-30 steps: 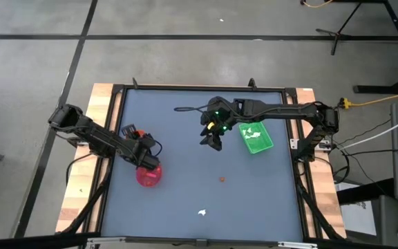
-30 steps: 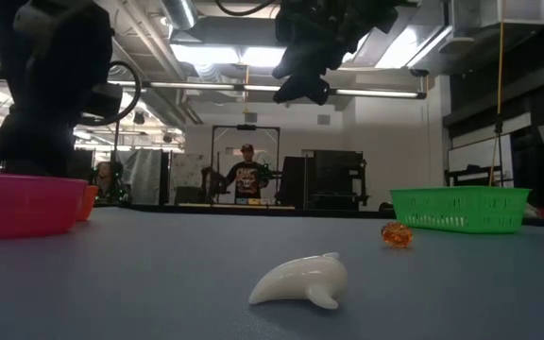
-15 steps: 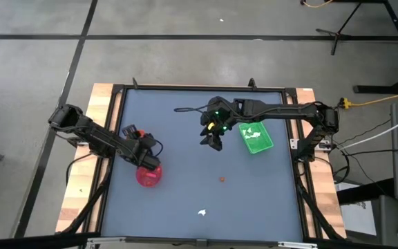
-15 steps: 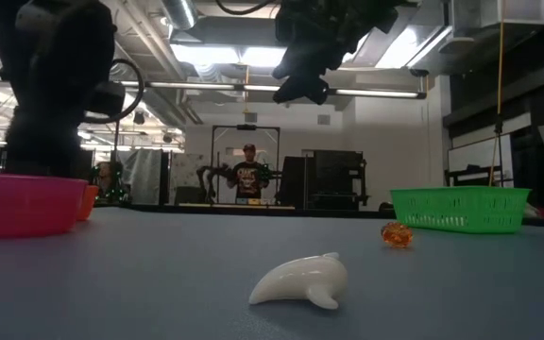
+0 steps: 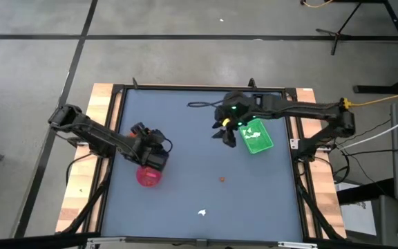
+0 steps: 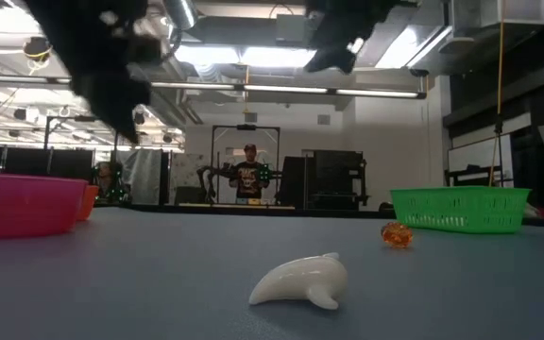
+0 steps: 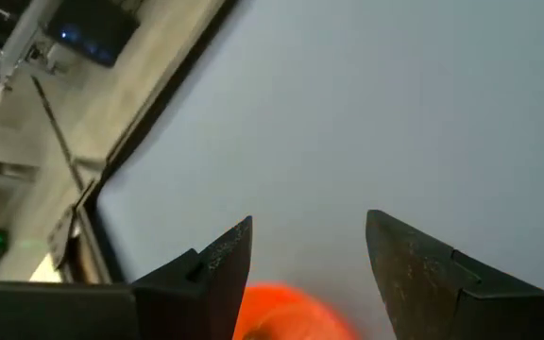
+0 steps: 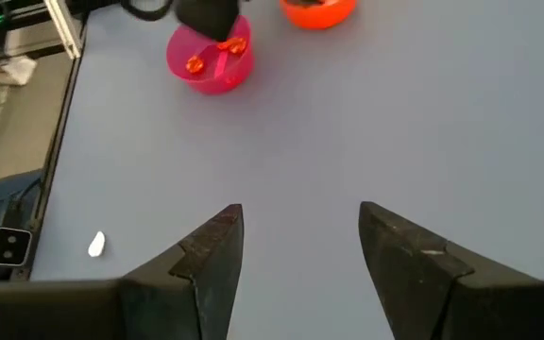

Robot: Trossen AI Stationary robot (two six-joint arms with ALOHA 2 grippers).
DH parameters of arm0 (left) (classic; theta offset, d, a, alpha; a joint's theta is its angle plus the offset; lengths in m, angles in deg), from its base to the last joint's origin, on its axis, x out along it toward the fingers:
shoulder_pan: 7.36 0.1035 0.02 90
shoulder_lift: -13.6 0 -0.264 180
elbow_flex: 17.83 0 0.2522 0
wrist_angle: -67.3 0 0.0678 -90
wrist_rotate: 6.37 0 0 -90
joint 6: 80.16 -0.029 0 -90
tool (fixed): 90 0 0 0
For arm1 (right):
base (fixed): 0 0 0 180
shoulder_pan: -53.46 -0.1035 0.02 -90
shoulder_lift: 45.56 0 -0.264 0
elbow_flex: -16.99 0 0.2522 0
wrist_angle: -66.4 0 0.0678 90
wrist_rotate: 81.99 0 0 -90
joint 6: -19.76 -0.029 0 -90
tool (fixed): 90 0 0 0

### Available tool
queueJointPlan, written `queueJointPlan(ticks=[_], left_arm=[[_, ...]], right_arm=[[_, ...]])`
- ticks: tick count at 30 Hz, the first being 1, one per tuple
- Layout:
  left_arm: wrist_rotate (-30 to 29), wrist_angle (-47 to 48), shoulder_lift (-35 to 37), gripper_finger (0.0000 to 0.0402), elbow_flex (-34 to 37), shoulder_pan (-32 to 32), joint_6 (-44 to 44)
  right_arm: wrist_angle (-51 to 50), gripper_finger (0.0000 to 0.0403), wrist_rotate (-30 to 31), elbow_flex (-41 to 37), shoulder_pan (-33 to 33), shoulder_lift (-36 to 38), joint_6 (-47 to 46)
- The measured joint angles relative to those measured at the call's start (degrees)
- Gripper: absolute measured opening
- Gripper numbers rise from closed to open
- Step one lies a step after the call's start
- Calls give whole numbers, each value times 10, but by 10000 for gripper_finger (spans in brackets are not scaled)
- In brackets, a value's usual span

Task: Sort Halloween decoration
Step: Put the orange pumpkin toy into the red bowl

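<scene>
Overhead, both end effectors (image 5: 159, 153) (image 5: 228, 135) hang released above the blue table (image 5: 185, 194) — a person (image 6: 247, 175) stands beyond.

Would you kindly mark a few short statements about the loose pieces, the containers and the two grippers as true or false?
1. A white piece lies loose on the table, near its front edge. True.
2. The pink bowl is empty. False: the right wrist view shows orange pieces inside it.
3. The right gripper holds an orange piece. False: its jaws are open with nothing between them, beside the green tray.
4. A single orange piece sits on the table between the pink bowl and the green tray. True.
5. The left gripper is clamped on the pink bowl's rim. False: it is open above the table, next to the bowl.
</scene>
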Motion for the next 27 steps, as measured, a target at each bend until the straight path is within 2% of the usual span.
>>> queueJointPlan(ticks=[5, 8, 11, 15, 19, 22, 27], left_arm=[[-10, -50, 0, 192, -50, 0, -39], [-1, -130, 0, 192, -60, 0, -95], [25, -230, 0, 192, -60, 0, -162], [82, -370, 0, 192, -51, 0, -234], [185, -486, -1, 192, -31, -3, -255], [240, -543, -16, 192, -23, -14, -256], [286, -627, -76, 192, -22, -45, -289]], right_arm=[[-45, 209, 56, 0, 0, 62, 15], [-76, 209, 91, 0, -9, 97, 15], [-107, 209, 151, 0, -31, 124, 15], [-144, 209, 224, 0, -76, 150, 14], [-161, 209, 273, 0, -117, 158, 14], [-165, 209, 279, 0, -140, 158, 14], [-164, 209, 276, 0, -160, 154, 13]])
